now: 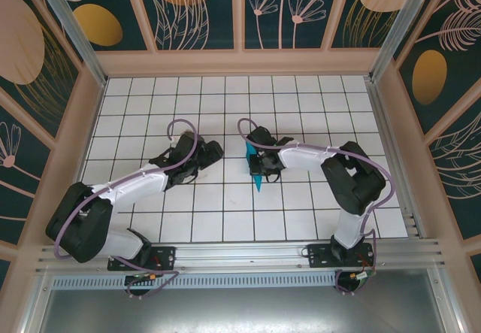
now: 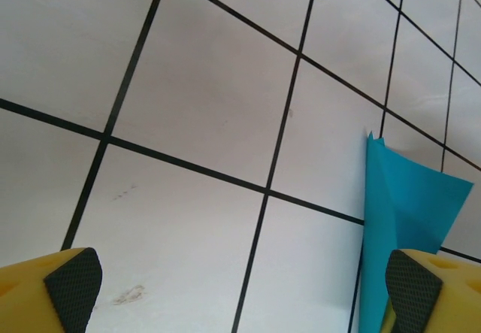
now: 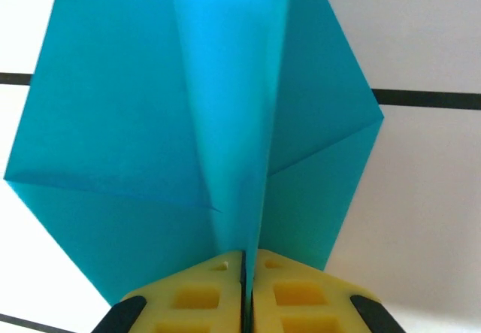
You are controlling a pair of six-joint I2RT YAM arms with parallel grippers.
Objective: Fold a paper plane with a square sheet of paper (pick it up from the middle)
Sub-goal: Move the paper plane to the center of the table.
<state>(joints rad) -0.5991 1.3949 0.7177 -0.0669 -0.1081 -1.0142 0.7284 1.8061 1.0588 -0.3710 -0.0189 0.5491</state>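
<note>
While clamped in right hand (image 3: 246, 265), folded paper plane (image 3: 150, 122).

Apparently no legible text anywhere

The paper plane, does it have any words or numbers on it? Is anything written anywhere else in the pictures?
None: no word, number, brand or sign can be read anywhere.
The paper plane is plain blue, with creases and no writing.
The table bears black grid lines, no writing.
The walls carry painted leaves and flowers, no letters.
</note>
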